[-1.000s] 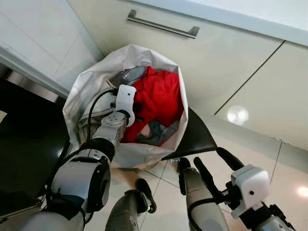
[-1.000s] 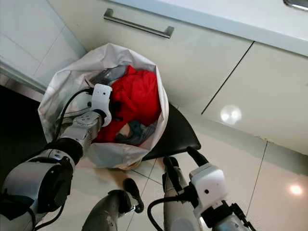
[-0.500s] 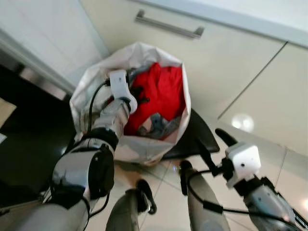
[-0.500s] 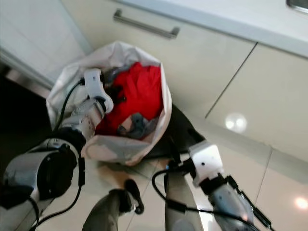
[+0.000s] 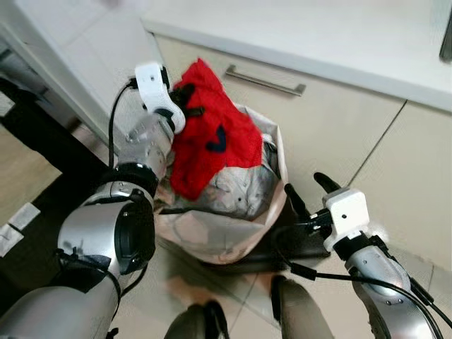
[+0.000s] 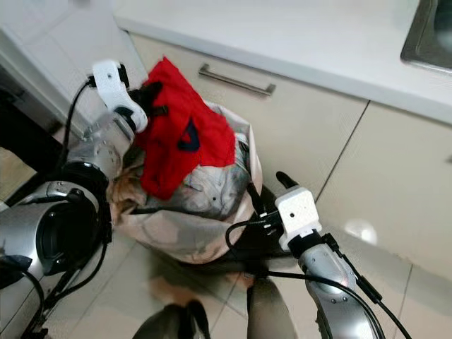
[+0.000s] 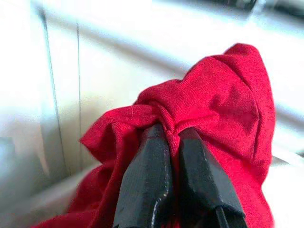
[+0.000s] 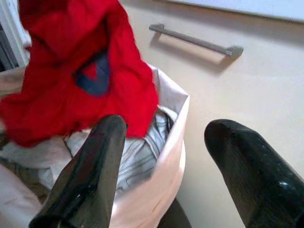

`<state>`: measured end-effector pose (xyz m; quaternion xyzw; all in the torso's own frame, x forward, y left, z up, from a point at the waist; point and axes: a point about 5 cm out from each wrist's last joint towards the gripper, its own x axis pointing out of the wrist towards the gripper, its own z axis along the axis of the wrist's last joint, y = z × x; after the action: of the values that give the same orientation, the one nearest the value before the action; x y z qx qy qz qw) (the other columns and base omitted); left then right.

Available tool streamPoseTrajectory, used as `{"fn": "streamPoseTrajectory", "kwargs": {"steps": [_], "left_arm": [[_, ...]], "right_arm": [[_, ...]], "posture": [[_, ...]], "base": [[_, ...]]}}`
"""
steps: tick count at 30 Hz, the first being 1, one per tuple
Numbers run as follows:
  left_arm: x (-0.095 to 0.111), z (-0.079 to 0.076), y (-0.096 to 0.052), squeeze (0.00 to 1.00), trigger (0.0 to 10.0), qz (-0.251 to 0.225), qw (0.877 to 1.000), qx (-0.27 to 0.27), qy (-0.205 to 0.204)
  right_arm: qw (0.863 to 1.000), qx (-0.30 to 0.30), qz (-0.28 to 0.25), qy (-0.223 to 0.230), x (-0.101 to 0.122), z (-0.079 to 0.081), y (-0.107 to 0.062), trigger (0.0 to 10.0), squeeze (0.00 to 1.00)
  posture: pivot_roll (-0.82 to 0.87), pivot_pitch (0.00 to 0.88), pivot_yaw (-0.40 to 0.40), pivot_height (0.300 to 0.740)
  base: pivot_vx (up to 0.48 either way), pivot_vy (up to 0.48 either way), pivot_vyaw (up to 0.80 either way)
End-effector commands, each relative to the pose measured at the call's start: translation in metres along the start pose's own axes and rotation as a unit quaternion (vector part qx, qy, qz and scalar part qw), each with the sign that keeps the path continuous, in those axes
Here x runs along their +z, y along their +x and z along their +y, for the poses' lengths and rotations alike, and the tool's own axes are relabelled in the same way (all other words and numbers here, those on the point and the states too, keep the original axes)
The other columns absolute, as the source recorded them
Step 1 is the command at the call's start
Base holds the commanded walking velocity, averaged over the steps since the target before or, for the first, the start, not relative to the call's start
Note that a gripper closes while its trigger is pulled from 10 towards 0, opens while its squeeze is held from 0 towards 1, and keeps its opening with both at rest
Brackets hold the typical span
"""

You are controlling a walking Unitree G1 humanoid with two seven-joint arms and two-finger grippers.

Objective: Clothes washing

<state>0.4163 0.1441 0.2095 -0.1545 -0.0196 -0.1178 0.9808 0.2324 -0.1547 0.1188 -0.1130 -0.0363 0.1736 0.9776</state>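
Observation:
A red garment [image 5: 212, 138] hangs above the white laundry bag [image 5: 219, 229], lifted clear of its mouth. My left gripper [image 5: 185, 106] is shut on the garment's upper fold, and the left wrist view shows its two black fingers [image 7: 161, 185] pinching the red cloth [image 7: 223, 104]. Grey and pale clothes [image 5: 240, 183] still fill the bag. My right gripper [image 5: 305, 192] stands open just right of the bag, its fingers [image 8: 95, 171] spread with nothing between them. A dark patch [image 8: 95, 73] marks the red garment in the right wrist view.
The bag rests on a dark stool or seat [image 5: 282, 244] against cream cabinets with a metal drawer handle [image 5: 265, 80]. A white worktop [image 5: 318, 35] runs above, with a sink edge [image 6: 431, 35] at the right. A dark appliance opening [image 5: 35, 120] lies left. Glossy tiles [image 5: 176, 304] cover the floor.
My left gripper has risen out of the bag, pulling the red garment up with it. The right arm has come up towards the bag's right side. The camera has tilted upward.

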Motion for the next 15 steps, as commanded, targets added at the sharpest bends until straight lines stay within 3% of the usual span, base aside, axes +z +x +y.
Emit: {"fn": "streamPoseTrajectory", "kwargs": {"steps": [1, 3, 4, 7, 9, 10, 11, 13, 15], "left_arm": [[0.02, 0.009, -0.001, 0.0, 0.0, -0.027, 0.999, -0.001, 0.04], [0.041, 0.016, -0.003, 0.0, 0.0, -0.055, 0.994, -0.009, 0.091], [0.041, 0.016, -0.003, 0.0, 0.0, -0.055, 0.994, -0.009, 0.091], [0.079, 0.02, -0.007, 0.0, 0.0, -0.114, 0.986, -0.019, 0.121], [0.088, 0.02, -0.007, 0.0, 0.0, -0.13, 0.983, -0.019, 0.125], [0.111, 0.017, -0.011, 0.0, 0.0, -0.169, 0.976, -0.026, 0.133], [0.111, 0.017, -0.011, 0.0, 0.0, -0.169, 0.976, -0.026, 0.133], [0.13, 0.015, -0.017, 0.0, 0.0, -0.202, 0.967, -0.03, 0.154], [0.144, 0.024, -0.028, 0.0, 0.0, -0.225, 0.957, -0.01, 0.181]], "right_arm": [[0.999, -0.005, 0.019, 0.026, -0.007, 0.0, 0.006, 10.0, 0.0], [0.999, -0.026, 0.015, 0.039, -0.008, -0.005, 0.018, 10.0, 0.0], [0.999, -0.026, 0.015, 0.039, -0.008, -0.005, 0.018, 10.0, 0.0], [0.997, -0.042, 0.002, 0.062, -0.01, -0.009, 0.034, 10.0, 0.0], [0.997, -0.043, 0.0, 0.068, -0.01, -0.01, 0.037, 10.0, 0.0], [0.995, -0.044, -0.005, 0.086, -0.009, -0.011, 0.044, 10.0, 0.0], [0.995, -0.044, -0.005, 0.086, -0.009, -0.011, 0.044, 10.0, 0.0], [0.994, -0.042, -0.008, 0.097, -0.008, -0.012, 0.052, 10.0, 0.0], [0.994, -0.029, -0.017, 0.102, -0.003, -0.012, 0.064, 10.0, 0.0]], "posture": [[-0.32, 0.025, 0.152, 0.74], [-0.28, 0.002, 0.141, 0.74], [-0.28, 0.002, 0.141, 0.74], [-0.23, 0.0, 0.12, 0.74], [-0.22, 0.0, 0.118, 0.74], [-0.2, 0.0, 0.106, 0.74], [-0.2, 0.0, 0.106, 0.74], [-0.17, 0.0, 0.093, 0.74], [-0.14, 0.0, 0.072, 0.74]], "base": [[0.0, 0.0, 0.0], [0.0, 0.0, 0.0], [0.0, 0.0, 0.0], [0.0, 0.0, 0.0], [0.0, 0.0, 0.0], [0.0, 0.0, 0.68], [0.0, 0.0, 0.68], [0.0, 0.0, 0.59], [0.0, 0.0, 0.55]]}}
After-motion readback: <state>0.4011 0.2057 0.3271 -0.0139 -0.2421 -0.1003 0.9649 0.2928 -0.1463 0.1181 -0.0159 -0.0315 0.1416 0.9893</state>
